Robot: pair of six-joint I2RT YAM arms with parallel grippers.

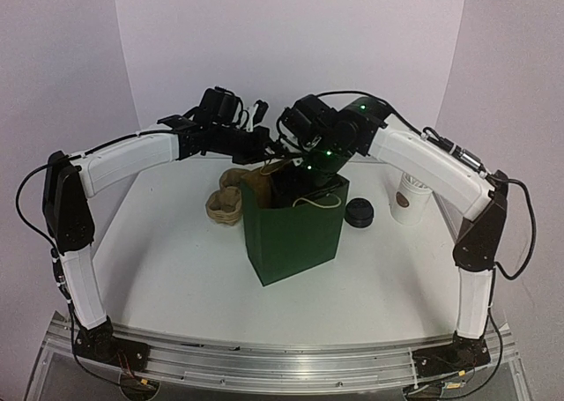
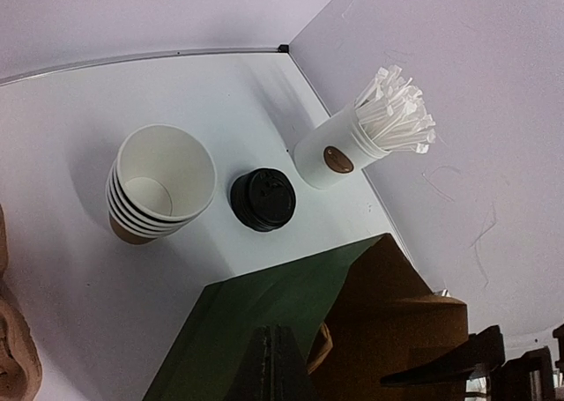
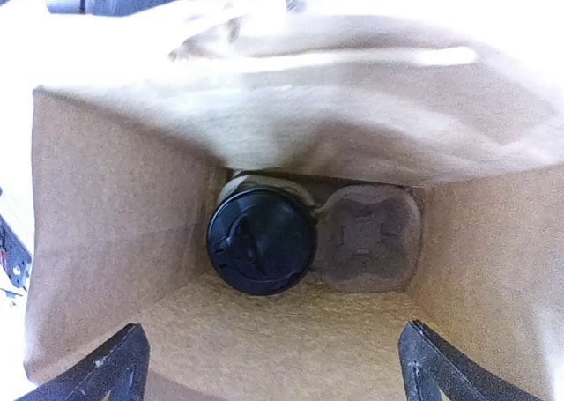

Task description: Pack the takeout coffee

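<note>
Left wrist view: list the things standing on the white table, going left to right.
Brown moulded-pulp cup carrier → stack of lidless white paper cups → loose black plastic dome lid → tall white cup of white wrapped sticks. The green paper bag overlaps, so it is left out.

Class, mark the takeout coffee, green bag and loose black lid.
takeout coffee (image 3: pixel 262 241): right wrist view, centre of its lid.
green bag (image 1: pixel 291 238): top view, front wall.
loose black lid (image 2: pixel 263 200): left wrist view, its top.
</note>
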